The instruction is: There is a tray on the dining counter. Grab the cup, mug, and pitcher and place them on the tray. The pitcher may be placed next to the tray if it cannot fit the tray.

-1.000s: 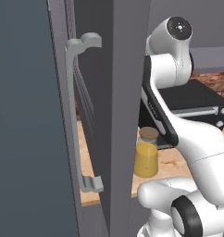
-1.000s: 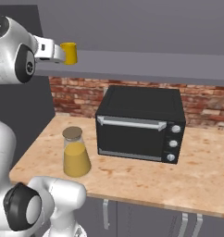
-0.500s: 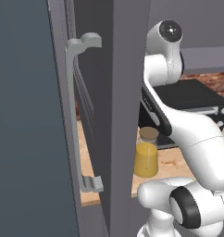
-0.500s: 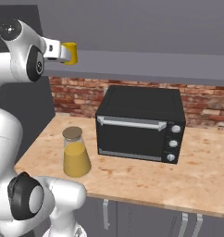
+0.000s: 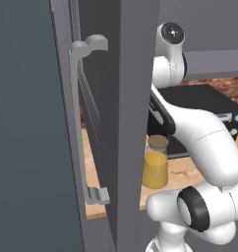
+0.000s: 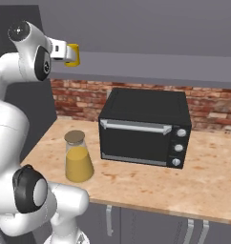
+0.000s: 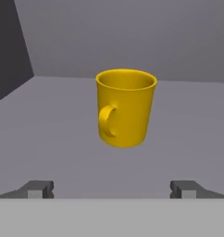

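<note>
My fingers point(image 7: 112, 189) spread wide, nothing pinched; just the tips poke up in hand view. One mug point(image 7: 125, 108) dead ahead, upright on a grey shelf point(image 7: 49, 129), handle facing me, apart from both tips. One pitcher point(image 6: 78, 157) on the surface point(image 6: 151, 181), left of one black oven point(image 6: 143, 126); in left base view its left side's cut off by a dark panel point(image 5: 133, 123).

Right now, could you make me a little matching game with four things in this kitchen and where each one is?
Things:
1. mug
2. pitcher
3. toaster oven
4. hand

Places or states:
A. black box against the brick wall
B. on the counter, left of the black box
C. open, pointed at a yellow cup-shaped thing
D. upright on a grey surface, handle facing the camera's left

Pairs: 1-D, 2-B, 3-A, 4-C
</note>
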